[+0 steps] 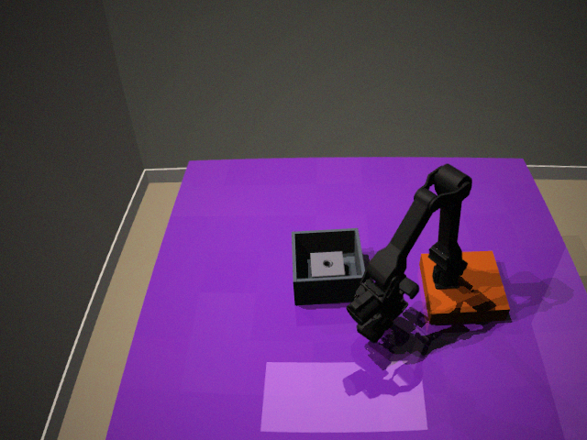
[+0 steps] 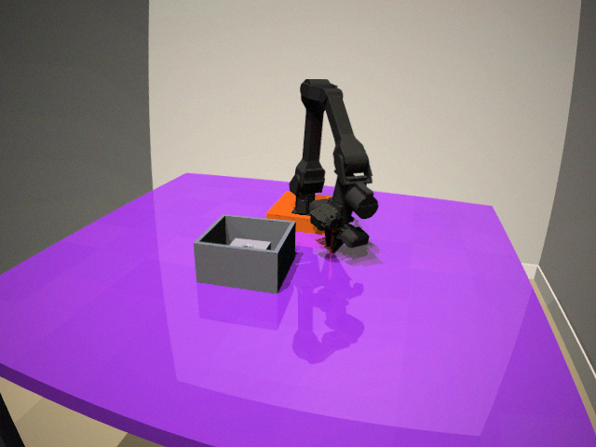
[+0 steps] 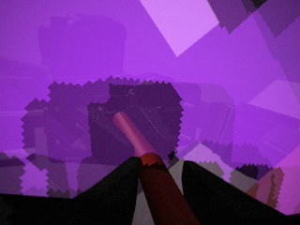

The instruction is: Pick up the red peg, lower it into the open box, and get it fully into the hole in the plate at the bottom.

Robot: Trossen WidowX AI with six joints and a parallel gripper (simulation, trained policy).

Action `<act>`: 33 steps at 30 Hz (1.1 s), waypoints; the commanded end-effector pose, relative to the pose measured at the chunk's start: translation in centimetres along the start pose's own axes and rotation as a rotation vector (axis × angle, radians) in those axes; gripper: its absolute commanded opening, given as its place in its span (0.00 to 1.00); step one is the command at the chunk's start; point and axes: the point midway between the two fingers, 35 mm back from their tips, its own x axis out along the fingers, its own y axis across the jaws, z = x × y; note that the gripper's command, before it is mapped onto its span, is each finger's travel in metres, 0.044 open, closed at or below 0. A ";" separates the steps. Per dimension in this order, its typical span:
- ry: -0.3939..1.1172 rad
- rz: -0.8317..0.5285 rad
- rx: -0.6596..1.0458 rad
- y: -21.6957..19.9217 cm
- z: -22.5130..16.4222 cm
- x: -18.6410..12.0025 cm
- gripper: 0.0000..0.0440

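Fingers (image 2: 336,244), blk & tapered, flank smooth cyl. red peg (image 2: 331,247) (image 3: 168,194).

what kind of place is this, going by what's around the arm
Probably a bare robot test room: a black arm is mounted on an orange base block, and an open box with a holed plate inside sits on the glossy purple table.
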 end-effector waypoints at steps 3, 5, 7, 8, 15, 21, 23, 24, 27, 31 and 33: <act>-0.016 -0.038 0.006 -0.4 0.4 0.0 0.02; -0.039 -0.027 0.005 -0.2 0.9 -0.7 0.00; -0.057 -0.021 0.003 -0.2 1.3 -1.6 0.00; -0.066 -0.018 0.002 -0.2 1.5 -2.0 0.00; -0.124 0.005 0.009 -0.6 2.9 -5.1 0.00; -0.170 0.036 0.038 -0.7 4.5 -8.0 0.00; -0.185 0.047 0.056 -0.8 5.1 -8.9 0.00; -0.192 0.052 0.066 -0.8 5.4 -9.4 0.00; -0.212 0.064 0.101 -1.0 6.4 -10.5 0.00; -0.233 0.077 0.156 -1.3 8.1 -11.4 0.00; -0.244 0.084 0.182 -1.4 9.0 -11.7 0.00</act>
